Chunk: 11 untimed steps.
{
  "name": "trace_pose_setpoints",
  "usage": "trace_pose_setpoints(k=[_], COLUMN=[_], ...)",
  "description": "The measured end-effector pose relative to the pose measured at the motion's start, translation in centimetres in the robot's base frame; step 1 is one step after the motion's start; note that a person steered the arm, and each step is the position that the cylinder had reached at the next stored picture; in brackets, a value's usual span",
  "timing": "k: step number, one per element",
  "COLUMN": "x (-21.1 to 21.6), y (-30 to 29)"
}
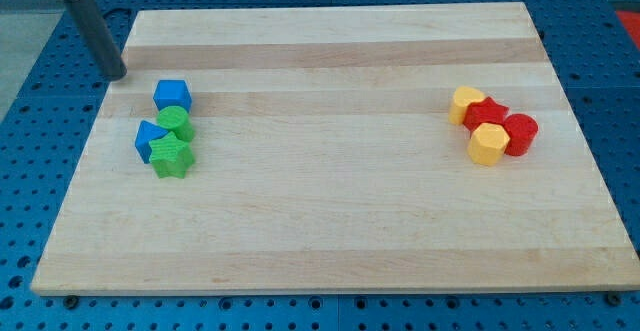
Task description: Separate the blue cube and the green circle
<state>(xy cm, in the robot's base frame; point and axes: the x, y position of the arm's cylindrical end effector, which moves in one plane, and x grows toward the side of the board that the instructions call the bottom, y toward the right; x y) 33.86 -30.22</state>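
My tip (117,74) bare, gripping nothing; toward view's lower right, near: blue cube (172,95), touching green circle (177,122) just beyond. Far right: red and yellow blocks (492,125).

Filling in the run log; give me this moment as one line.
my tip: up-left of blue cube, apart | blue cube touching green circle | not yet separated

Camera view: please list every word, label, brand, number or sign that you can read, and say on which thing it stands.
None: no readable text appears anywhere.
The pale wooden board, the blue perforated table, the coloured blocks such as the blue cube and the green circle, and my tip all carry no markings.
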Motion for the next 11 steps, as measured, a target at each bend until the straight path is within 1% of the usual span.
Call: trace_pose_setpoints(k=[1,2,4,5,7,9,11], x=[0.5,5.8,6.4,6.4,6.4,6.2,6.2], y=[-0.2,0.3,0.9,4.7,6.3,11.2,11.1])
